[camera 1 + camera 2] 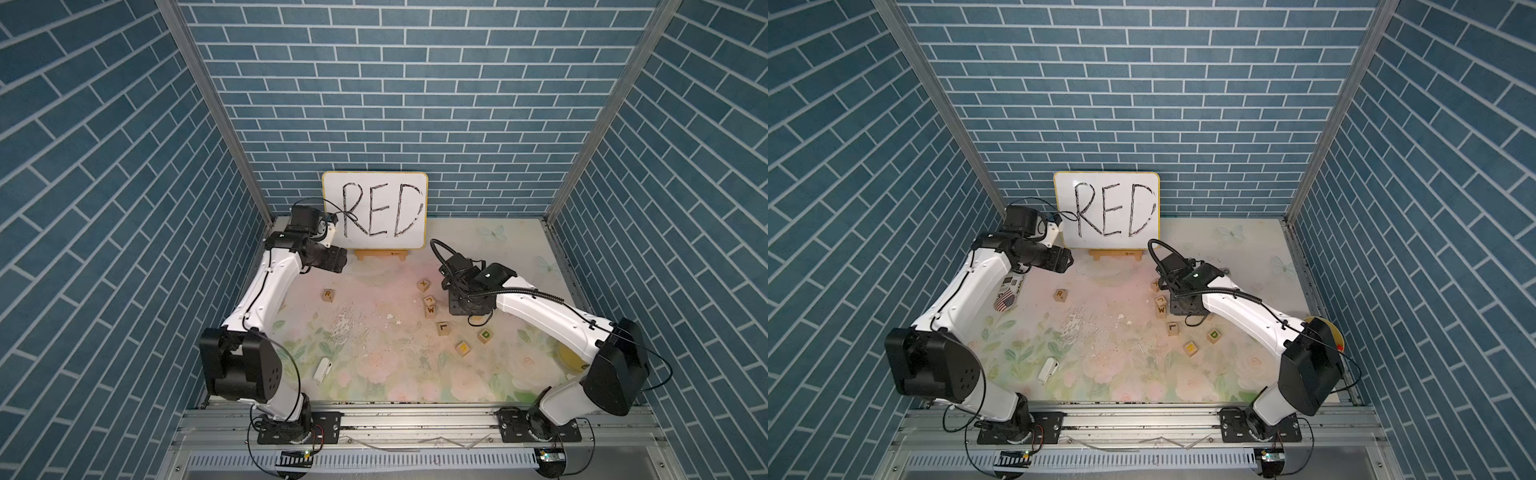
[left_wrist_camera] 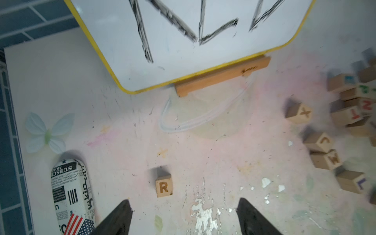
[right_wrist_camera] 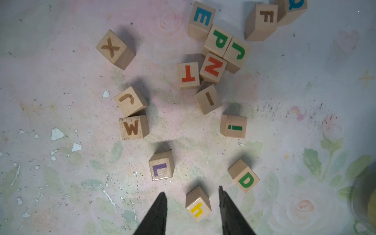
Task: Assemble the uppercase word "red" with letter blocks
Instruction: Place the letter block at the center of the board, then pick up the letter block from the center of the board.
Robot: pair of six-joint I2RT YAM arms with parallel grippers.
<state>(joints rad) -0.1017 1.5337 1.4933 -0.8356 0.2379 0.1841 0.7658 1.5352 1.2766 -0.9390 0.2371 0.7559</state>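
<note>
**A:** How far along is the word?

**B:** Only the light-wood cube with the dark R [image 2: 164,187] is out on its own. It lies letter-up on the flower-printed table [image 1: 374,365], well apart from the heap and in front of the white whiteboard with handwritten "RED" [image 1: 375,210]. The left pincer [image 2: 184,200] has its jaws wide apart and holds nothing, and the R lies just ahead of its tips.

**A:** And the right?

**B:** The right pincer [image 3: 191,191] hangs above the heap with its jaws parted, gripping nothing. The light-wood cube with the yellow h [image 3: 198,207] shows between its tips, untouched. It isn't wanted.

**A:** So E comes next, I'd judge.

**B:** I think so. The light-wood cube with the teal E [image 3: 202,18] sits on the side of the heap away from the pincer, touching a light-wood cube with a green P [image 3: 218,39]. The jaws should close on the two free faces, square to the cube. Then lift straight up before carrying, so its neighbours aren't dragged.

**A:** And D?

**B:** The light-wood cube with the green D [image 3: 245,180] stands alone near the yellow-h one, turned askew, so the wrist should turn to match. Set each cube just beside the last, reading the same way as R.
</note>
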